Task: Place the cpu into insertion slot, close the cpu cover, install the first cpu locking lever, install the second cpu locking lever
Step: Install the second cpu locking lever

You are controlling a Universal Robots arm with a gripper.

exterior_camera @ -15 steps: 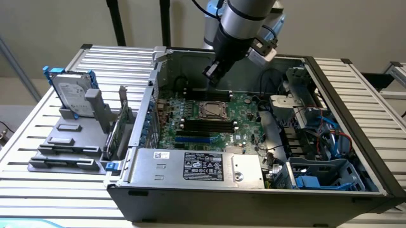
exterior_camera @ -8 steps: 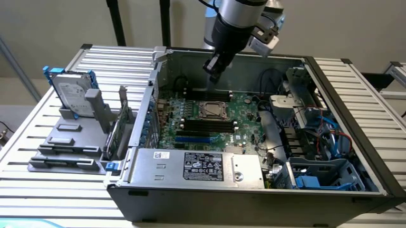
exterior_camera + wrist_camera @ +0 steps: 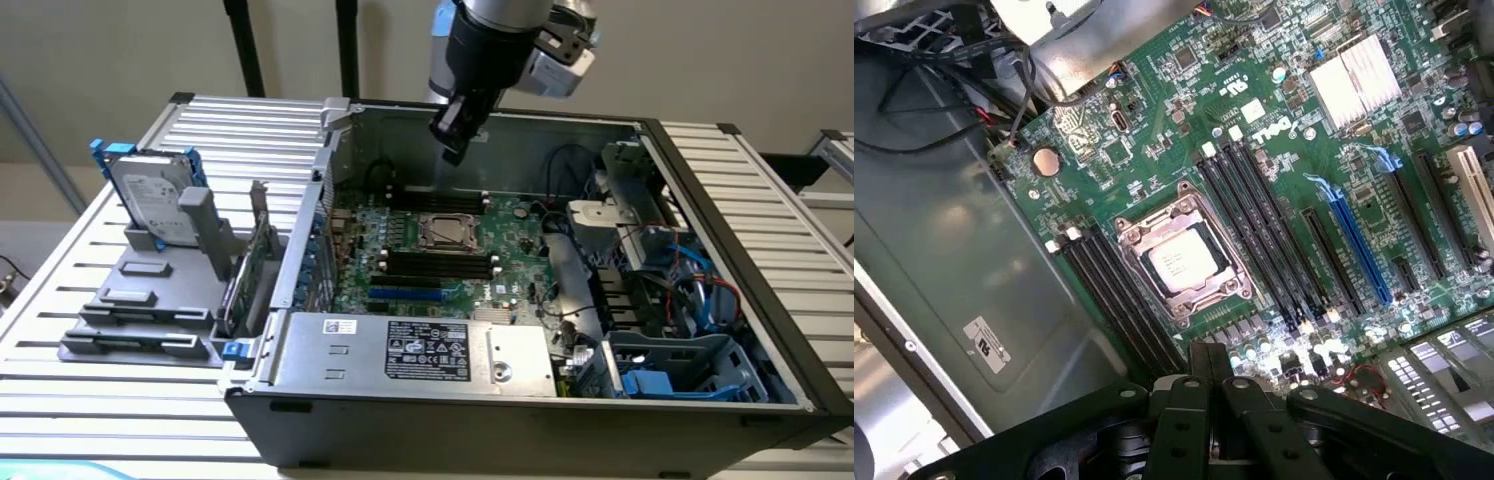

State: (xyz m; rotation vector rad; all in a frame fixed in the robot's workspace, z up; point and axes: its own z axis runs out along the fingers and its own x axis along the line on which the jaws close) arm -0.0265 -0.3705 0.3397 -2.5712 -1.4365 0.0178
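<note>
An open desktop computer case [image 3: 747, 250] lies on its side on a slatted metal table [image 3: 80, 300]. The gripper [image 3: 454, 150] hangs over the green motherboard [image 3: 514, 240] and clear of it. In the wrist view the gripper [image 3: 1206, 365] has its black fingers [image 3: 1179, 420] pressed together, with nothing between them.

The cpu [image 3: 1181, 264], a pale square chip, sits in the insertion slot [image 3: 1206, 298] near the middle of the board, between two banks of long black memory slots [image 3: 1254, 215]. The cpu cover [image 3: 1154, 228], a silvery frame, lies flat around it, and the chip shows through the central cutout. Faint print marks the chip's top, too small to read. How the locking levers stand cannot be told.

White "DELL" lettering [image 3: 1272, 130] is printed on the board near a finned silver heatsink [image 3: 1354, 75]. A blue expansion slot [image 3: 1349, 240] runs beside the black ones.

A white sticker [image 3: 986, 345] on the grey case wall carries dark print that cannot be read. In the exterior view the power supply [image 3: 400, 350] bears a large black-and-white label [image 3: 427, 350], also illegible. A hard drive [image 3: 150, 195] stands in a holder at the exterior view's left.
</note>
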